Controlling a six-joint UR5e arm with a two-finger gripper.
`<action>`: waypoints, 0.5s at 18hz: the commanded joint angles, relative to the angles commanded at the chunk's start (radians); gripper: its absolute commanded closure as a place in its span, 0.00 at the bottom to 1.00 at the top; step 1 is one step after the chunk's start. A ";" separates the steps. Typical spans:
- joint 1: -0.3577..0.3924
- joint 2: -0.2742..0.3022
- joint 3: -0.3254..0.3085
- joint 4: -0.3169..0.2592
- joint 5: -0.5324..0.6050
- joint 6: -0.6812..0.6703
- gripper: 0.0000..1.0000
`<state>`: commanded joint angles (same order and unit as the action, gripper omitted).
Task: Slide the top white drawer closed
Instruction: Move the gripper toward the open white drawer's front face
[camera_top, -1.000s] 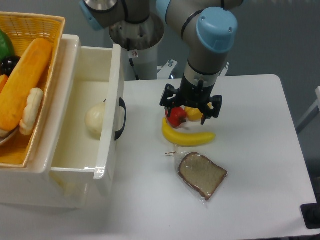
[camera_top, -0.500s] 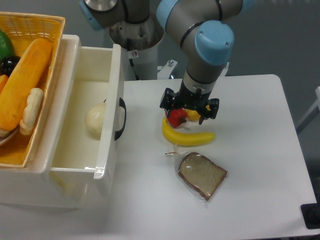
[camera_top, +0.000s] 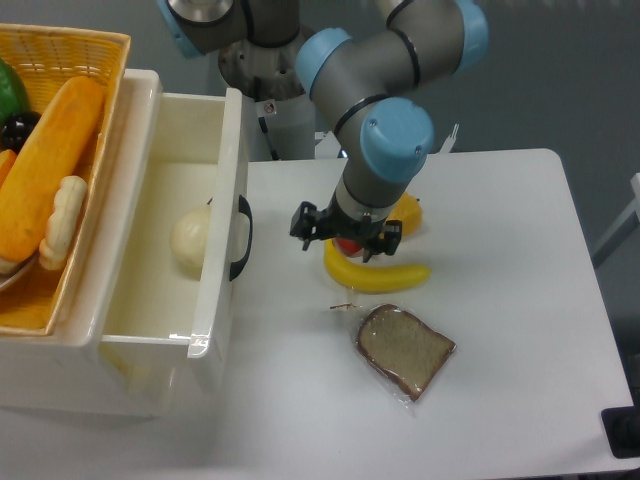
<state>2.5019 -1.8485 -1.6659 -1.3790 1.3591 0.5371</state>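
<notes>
The top white drawer (camera_top: 226, 180) is pulled out of the white cabinet (camera_top: 120, 385), its front panel facing right with a black arched handle (camera_top: 243, 237). A pale round object (camera_top: 189, 240) lies inside it. My gripper (camera_top: 345, 236) hangs to the right of the handle, a short gap away from it, well above the table. Its dark fingers (camera_top: 303, 222) are spread apart with nothing between them, so it is open.
A yellow banana (camera_top: 378, 274), a red fruit (camera_top: 347, 243) and a yellow-orange fruit (camera_top: 408, 214) lie under and beside the gripper. A wrapped bread slice (camera_top: 404, 349) lies nearer the front. A wicker basket (camera_top: 60, 60) with bread stands on the cabinet.
The gripper has moved left from above the fruit toward the drawer handle, and the arm's wrist has swung over with it. The drawer has not moved.
</notes>
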 joint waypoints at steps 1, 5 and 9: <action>-0.002 -0.002 -0.002 -0.002 -0.006 -0.012 0.00; -0.023 -0.006 -0.005 -0.002 -0.029 -0.023 0.00; -0.041 -0.006 -0.005 -0.002 -0.038 -0.022 0.00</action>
<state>2.4606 -1.8546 -1.6705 -1.3806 1.3208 0.5154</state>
